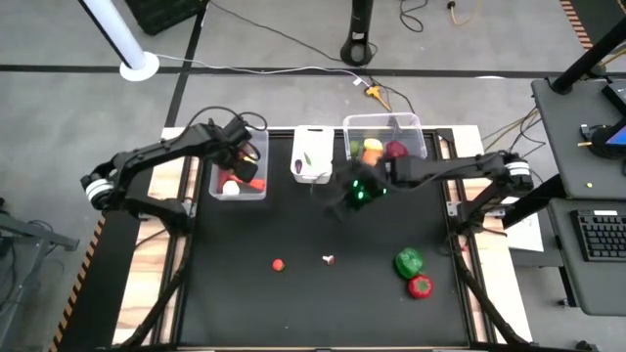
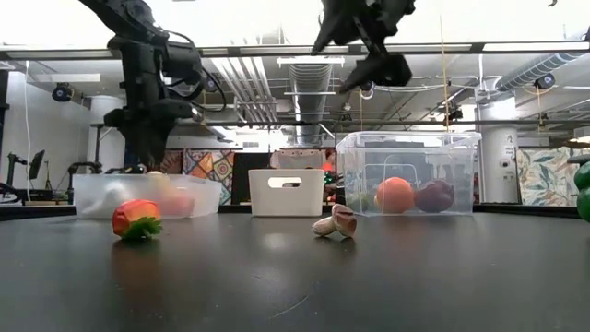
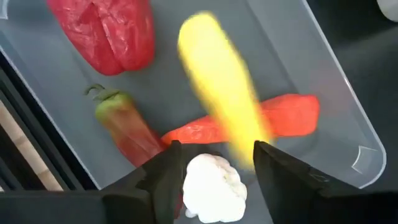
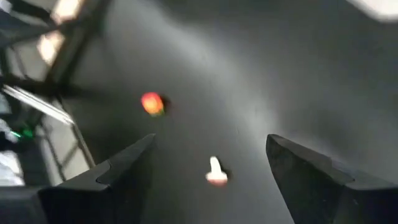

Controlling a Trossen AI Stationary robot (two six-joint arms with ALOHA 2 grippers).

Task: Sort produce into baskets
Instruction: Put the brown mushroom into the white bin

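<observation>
Right tool (image 1: pixel 354 192) hangs partly open, empty, above the black tabletop (image 1: pixel 235 293) by the wide clear bin (image 1: pixel 383 135). Small white mushroom-shaped piece (image 4: pixel 216 171) lies nearest it, so this arm's closer; left tool (image 3: pixel 214 165) is open over the narrower clear tub (image 1: pixel 238 176).

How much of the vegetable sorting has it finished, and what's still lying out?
Mostly done. The left clear tub already holds a red pepper, a chili, a carrot and garlic; the wider clear tub holds an orange and an onion. The left gripper, open, is over a blurred yellow piece. A strawberry, mushroom, green pepper and small red pepper remain on the table.
</observation>
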